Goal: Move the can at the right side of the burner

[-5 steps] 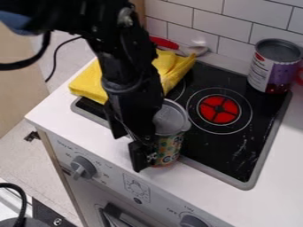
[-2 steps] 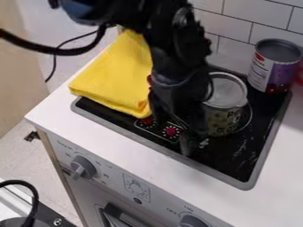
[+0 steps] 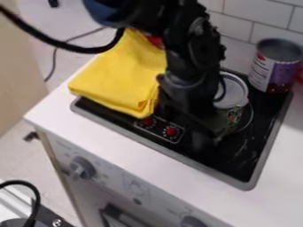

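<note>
A black gripper (image 3: 207, 135) is hanging over the stovetop (image 3: 222, 166), beside the upright lidded can (image 3: 234, 94), which is occupying the burner (image 3: 250, 117); whether its fingers are gripping it, we cannot tell. A yellow cloth (image 3: 118, 82) is lying at left.

Counter (image 3: 112, 146): white top
Cooktop (image 3: 222, 166): black, grey-rimmed, set into the counter
Control panel (image 3: 159, 130): two red knobs, near left part of the cooktop
Yellow cloth (image 3: 118, 82): folded, at the left, across the cooktop's rim onto the counter
Small can (image 3: 230, 97): upright at the burner (image 3: 251, 116), probably standing on it; its base is partly hidden
Purple-labelled can (image 3: 275, 66): upright, far right corner of the cooktop
</note>
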{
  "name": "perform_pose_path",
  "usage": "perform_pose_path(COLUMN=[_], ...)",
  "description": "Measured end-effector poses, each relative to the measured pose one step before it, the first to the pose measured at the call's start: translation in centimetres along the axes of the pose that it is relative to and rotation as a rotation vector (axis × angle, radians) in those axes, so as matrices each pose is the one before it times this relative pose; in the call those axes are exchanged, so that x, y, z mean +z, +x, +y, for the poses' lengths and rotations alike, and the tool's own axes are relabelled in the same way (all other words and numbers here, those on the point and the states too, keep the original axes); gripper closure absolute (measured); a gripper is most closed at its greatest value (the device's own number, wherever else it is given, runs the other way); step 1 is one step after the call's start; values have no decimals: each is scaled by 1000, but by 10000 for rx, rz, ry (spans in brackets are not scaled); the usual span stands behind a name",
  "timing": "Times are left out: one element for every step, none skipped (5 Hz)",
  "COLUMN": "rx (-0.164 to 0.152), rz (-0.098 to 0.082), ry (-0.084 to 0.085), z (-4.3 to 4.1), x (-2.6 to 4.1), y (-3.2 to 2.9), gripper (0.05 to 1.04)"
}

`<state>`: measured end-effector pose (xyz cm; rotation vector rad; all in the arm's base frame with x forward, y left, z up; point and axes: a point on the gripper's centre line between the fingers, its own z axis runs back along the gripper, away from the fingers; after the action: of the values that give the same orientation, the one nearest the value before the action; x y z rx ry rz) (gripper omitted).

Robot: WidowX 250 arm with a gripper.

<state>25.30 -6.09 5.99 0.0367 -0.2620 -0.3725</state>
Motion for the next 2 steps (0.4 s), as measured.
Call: perform_pose_path(rx=[513, 424], rz=[-247, -257], ry=[-29, -141], z=[39, -126], x=[-468, 301], y=[1633, 1641], gripper=[85, 85])
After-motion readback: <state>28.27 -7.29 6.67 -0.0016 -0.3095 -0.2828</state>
